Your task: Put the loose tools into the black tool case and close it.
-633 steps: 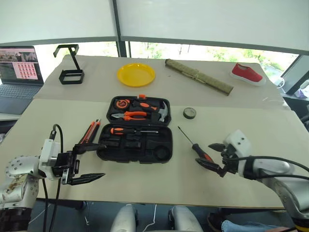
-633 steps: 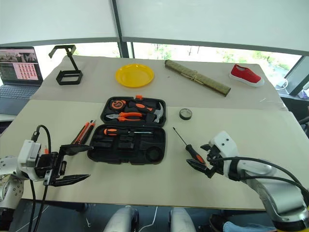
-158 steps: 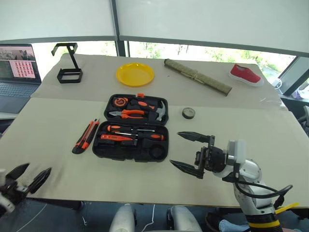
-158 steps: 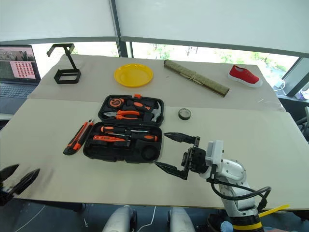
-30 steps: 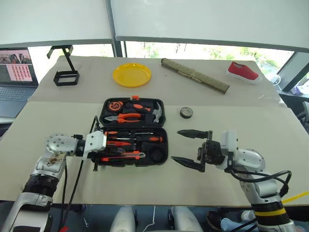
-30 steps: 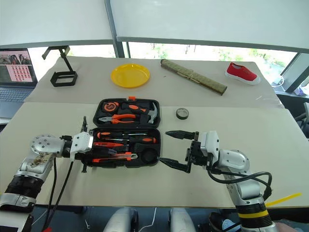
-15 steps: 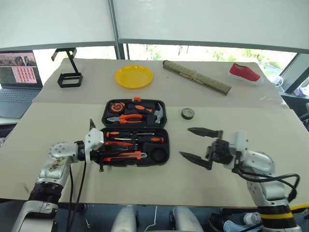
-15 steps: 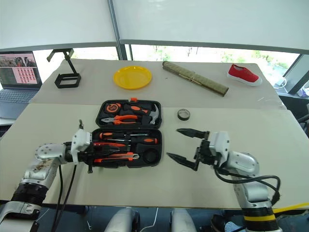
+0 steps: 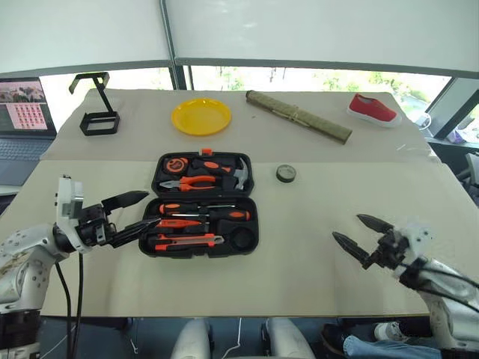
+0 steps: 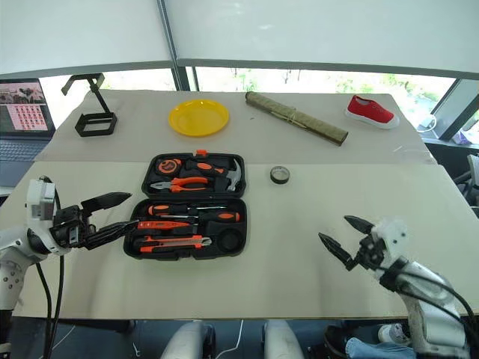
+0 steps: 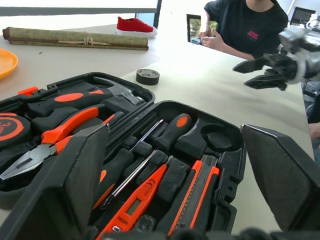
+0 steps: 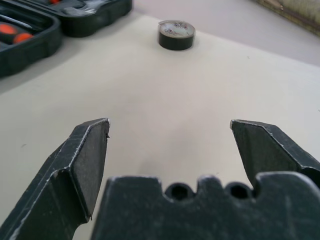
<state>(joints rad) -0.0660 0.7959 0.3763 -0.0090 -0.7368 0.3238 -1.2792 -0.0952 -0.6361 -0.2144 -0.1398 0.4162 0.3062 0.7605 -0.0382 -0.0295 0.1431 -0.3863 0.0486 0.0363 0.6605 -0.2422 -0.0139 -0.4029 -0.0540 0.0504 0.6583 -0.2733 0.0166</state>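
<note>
Black tool case (image 9: 202,203): open, mid tabletop (image 9: 314,269), screwdrivers, knife, tester slotted. Tape roll (image 9: 285,173): loose, beside case. Left gripper (image 9: 136,212), right gripper (image 9: 359,235): both spread, empty. Risk: lid shut w/o tape; roll may skid when pinched.

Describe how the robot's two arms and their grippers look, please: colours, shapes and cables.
Both arms are silver-grey metal with rounded joints. The left gripper and right gripper each have two black, pointed, tapering fingers mounted on a black base, with a white block-shaped housing at the wrist. Thin black cables loop from both wrists; the right arm also carries a yellow band lower down.
</note>
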